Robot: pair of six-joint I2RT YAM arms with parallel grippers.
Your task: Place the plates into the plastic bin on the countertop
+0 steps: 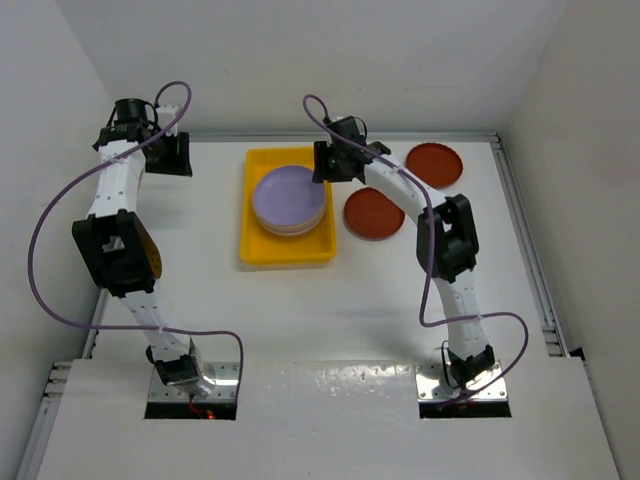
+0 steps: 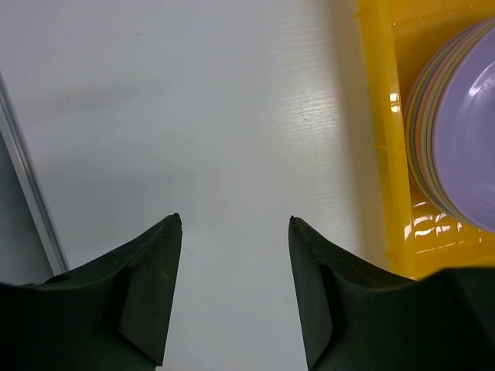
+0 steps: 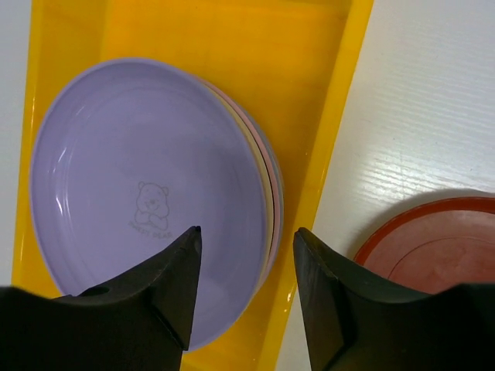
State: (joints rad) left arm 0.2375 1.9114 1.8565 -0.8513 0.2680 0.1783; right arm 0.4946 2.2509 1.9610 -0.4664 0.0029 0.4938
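A stack of round shallow plastic plates [image 1: 290, 202] sits in the bright yellow rectangular plastic bin [image 1: 247, 215], roughly in its middle. A purple plate [image 3: 147, 178] lies on top, face up, with a small bear outline printed on it. Pink, cream and pale blue rims show under its right edge. The bin rests flat on the white table [image 1: 300, 310], towards the far side, between the 2 arms.

2 dark red round plates lie outside the bin on the table. The nearer dark red plate [image 1: 368, 218] sits just beside the bin's right rim without touching it, and the right arm partly covers it in the top view. The farther dark red plate [image 1: 435, 165] lies well apart from the bin, near the table's far right corner.

The right pincer [image 3: 246, 232] hangs over the right edge of the stack and the bin's right rim, its jaws spread and nothing between them. The left pincer [image 2: 234, 220] hangs over bare table to the left of the bin, jaws likewise spread and gripping nothing, with the bin's left rim at the edge of its wrist view.
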